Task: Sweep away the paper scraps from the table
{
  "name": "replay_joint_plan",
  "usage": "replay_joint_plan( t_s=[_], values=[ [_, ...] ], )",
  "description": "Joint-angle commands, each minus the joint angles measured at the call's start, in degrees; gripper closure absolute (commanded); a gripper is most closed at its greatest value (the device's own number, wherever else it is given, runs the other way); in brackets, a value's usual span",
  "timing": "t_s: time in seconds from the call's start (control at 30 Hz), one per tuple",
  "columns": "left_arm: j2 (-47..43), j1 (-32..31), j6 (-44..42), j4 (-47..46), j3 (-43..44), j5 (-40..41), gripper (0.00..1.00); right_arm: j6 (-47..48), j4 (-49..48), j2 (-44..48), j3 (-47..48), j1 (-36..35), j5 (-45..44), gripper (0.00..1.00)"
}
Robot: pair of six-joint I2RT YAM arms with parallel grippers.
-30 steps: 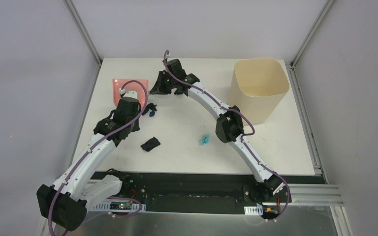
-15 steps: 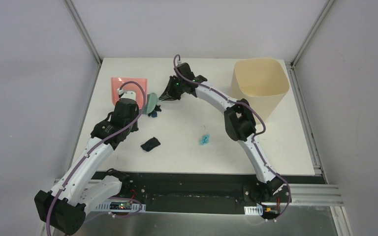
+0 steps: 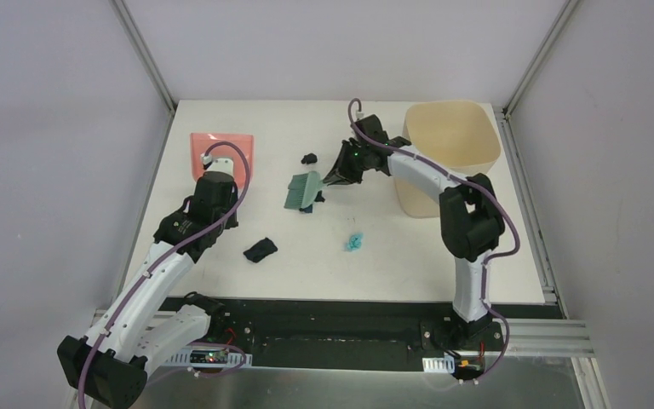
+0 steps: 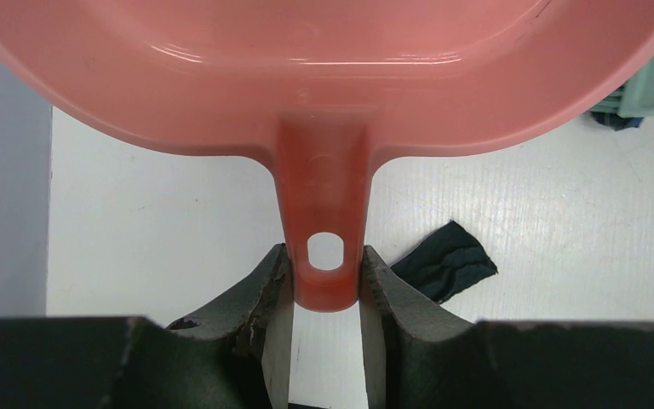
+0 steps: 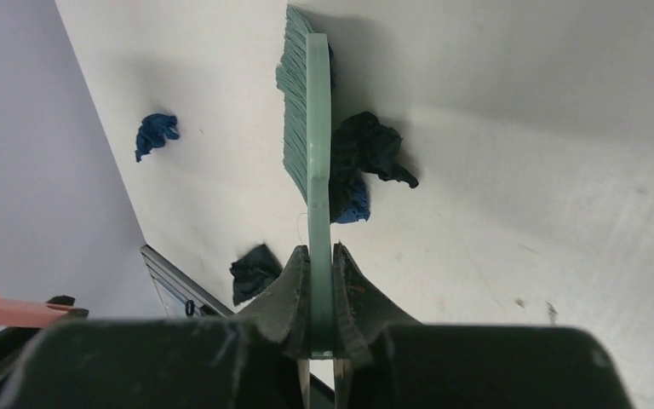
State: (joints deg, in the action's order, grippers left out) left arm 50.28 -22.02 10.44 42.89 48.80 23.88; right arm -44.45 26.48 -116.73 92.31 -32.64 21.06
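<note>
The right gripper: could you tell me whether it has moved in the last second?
Yes. The right gripper, holding the teal brush, swung rightward, closer to the beige bin.

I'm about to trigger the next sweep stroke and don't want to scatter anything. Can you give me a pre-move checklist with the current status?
1. Left gripper shut on the dustpan handle: ok.
2. Right gripper shut on the brush handle: ok.
3. Scraps gathered at the brush: ok, a black scrap and a blue scrap lie right beside it.
4. Dustpan close enough to catch them: not ok, it sits apart, toward the left of the table.
5. Dustpan lip flat on the table: cannot tell.
6. No strays outside the stroke: not ok, a teal scrap and a flat black scrap lie apart, nearer the arm bases.
</note>
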Motion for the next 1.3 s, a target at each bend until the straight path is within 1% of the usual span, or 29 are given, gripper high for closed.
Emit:
replay_joint_plan(
  t_s=[0.0,0.1,0.17,0.2,0.27,0.4,0.43,0.47,0.5,0.53,0.63,0.67,0.7,0.73,0.87,1.0,1.13,1.27],
  values=[
    [-0.75,0.57,-1.08,-2.76,0.22,-1.33,1.0,8.61,5.92,8.27,-6.37,2.25,-4.93,1.0],
    [0.06,0.56,-1.2,-2.8,0.67,-2.45,1.0,12.82,8.49,15.0,-10.09,2.89,-8.18,1.0],
    [0.7,0.58,-1.14,-2.73,0.9,-3.21,1.0,14.99,10.24,18.83,-10.73,4.48,-5.93,1.0],
    [1.02,0.58,-1.13,-2.74,0.94,-3.42,1.0,16.1,10.57,19.87,-10.21,5.47,-3.34,1.0],
    [1.35,0.58,-1.04,-2.81,0.99,-3.64,1.0,19.68,10.74,21.59,-8.0,6.73,0.47,1.0],
    [1.76,0.58,-0.94,-2.97,1.04,-4.07,1.0,30.74,14.33,19.41,2.27,6.43,0.44,1.0],
    [1.86,0.58,-0.94,-2.92,1.04,-4.21,1.0,34.21,14.72,18.35,4.61,6.34,1.48,1.0],
    [1.96,0.53,-0.76,-2.84,1.04,-4.46,1.0,39.62,14.6,17.52,6.34,6.16,3.61,1.0],
    [2.01,0.55,-0.5,-2.75,1.04,-4.91,1.0,47.45,14.74,16.84,7.48,6.06,7.72,1.0],
    [2.09,0.56,-0.43,-2.75,0.99,-5.47,1.0,56.88,14.87,16.49,7.55,5.71,8.74,1.0],
    [2.04,0.58,-0.25,-2.33,1.04,-5.44,1.0,71.32,4.8,17.53,1.16,3.51,-1.84,1.0],
    [1.77,0.58,-0.17,-2.26,0.92,-5.12,1.0,71.32,1.02,17.94,-1.18,3.14,-3.09,1.0],
    [1.49,0.55,-0.13,-2.27,0.68,-5.08,1.0,79.21,-1.71,17.63,-2.41,2.71,-5.35,1.0],
    [1.19,0.57,-0.15,-2.43,0.38,-5.25,1.0,83.1,-3.5,16.58,-2.35,2.6,-6.92,1.0],
    [1.27,0.58,-0.42,-2.82,0.19,-5.6,1.0,90.7,-6.54,10.99,-0.07,2.22,-8.1,1.0],
    [2.54,0.58,-0.42,-2.39,0.67,-5.9,1.0,96.59,-8.33,5.51,4.84,1.24,-11.64,1.0],
    [2.42,0.55,-0.42,-2.38,0.47,-5.99,1.0,103.33,-11.39,1.04,7.42,0.31,-15.41,1.0],
    [2.44,0.58,-0.59,-2.61,0.5,-5.86,1.0,109.08,-12.17,-2.72,8.86,-0.98,-14.21,1.0]
  ],
)
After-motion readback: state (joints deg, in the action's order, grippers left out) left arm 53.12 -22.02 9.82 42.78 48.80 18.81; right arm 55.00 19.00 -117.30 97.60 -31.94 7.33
